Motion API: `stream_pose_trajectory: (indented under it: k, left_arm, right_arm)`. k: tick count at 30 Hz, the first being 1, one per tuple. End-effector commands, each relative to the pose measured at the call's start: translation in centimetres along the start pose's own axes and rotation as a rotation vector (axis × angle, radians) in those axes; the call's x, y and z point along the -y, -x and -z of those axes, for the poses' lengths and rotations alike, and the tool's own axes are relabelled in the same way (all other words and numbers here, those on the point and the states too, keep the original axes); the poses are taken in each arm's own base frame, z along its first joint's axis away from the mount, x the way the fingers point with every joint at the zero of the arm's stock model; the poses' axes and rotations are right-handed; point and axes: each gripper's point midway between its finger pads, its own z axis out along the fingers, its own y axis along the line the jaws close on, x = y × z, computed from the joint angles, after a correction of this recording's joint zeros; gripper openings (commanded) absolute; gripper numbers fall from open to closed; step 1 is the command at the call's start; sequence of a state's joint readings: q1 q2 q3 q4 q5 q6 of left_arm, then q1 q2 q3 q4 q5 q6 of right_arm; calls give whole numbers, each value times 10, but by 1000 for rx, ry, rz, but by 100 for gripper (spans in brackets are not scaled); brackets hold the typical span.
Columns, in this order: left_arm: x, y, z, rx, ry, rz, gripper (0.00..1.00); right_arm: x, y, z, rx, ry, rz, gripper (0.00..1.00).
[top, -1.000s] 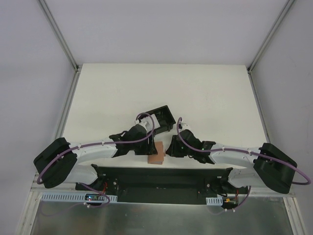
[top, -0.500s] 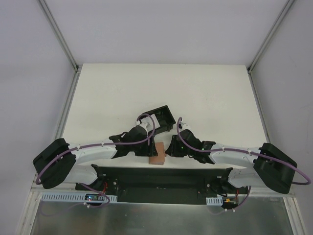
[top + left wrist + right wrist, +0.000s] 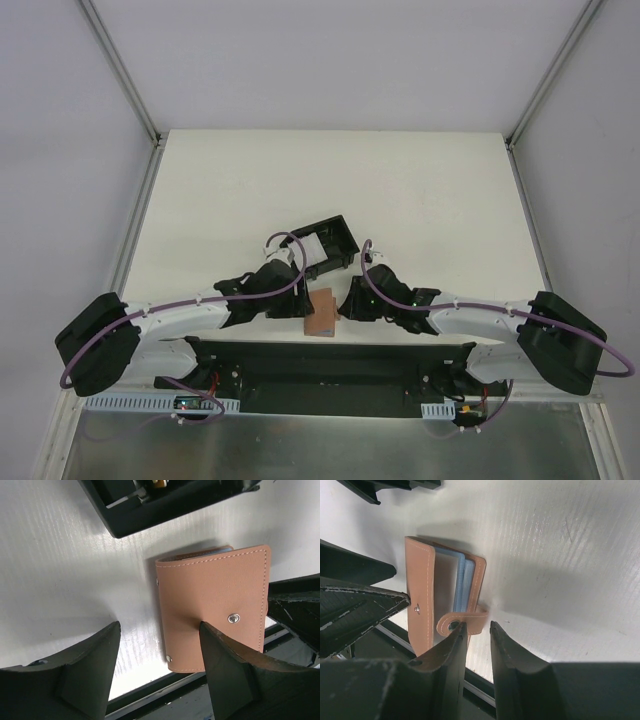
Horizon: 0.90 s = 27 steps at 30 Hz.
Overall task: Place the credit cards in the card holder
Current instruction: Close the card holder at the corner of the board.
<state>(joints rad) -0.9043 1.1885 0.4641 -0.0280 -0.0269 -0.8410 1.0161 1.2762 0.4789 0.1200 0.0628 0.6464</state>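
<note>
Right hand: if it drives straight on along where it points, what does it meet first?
The snap strap of the card holder, right at the tips of the right hand. Whether the tips are level with it or slightly above is unclear; past it is white table.

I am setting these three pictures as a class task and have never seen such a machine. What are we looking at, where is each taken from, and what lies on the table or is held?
These are two robot arms bolted at the near edge of a white table. The wide picture looks down from above and behind them; the other two come from a camera on each wrist. Between the arms rests a small tan leather-like folding wallet, with light blue cards showing inside it. Beyond it sits a black box frame. The left gripper is open over the wallet, holding nothing. The right gripper has its fingers close together at the wallet's snap strap; whether they pinch it is unclear.
</note>
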Motion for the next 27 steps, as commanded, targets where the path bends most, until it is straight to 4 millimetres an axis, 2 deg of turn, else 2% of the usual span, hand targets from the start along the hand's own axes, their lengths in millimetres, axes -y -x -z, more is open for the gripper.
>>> stream_pose_trajectory:
  k: [1, 7, 18, 27]
  left_arm:
    - [-4, 8, -1, 38, 52, 21, 64]
    - [-4, 8, -7, 17, 68, -8, 63]
    - [-15, -9, -15, -56, 97, -38, 57]
    - [-16, -18, -17, -103, 90, -71, 50]
  right_arm:
    - [-17, 13, 0, 26, 41, -6, 28]
    - [-15, 13, 0, 34, 38, -7, 28]
    - [-1, 22, 13, 129, 23, -27, 29]
    - [-12, 13, 2, 53, 53, -21, 26]
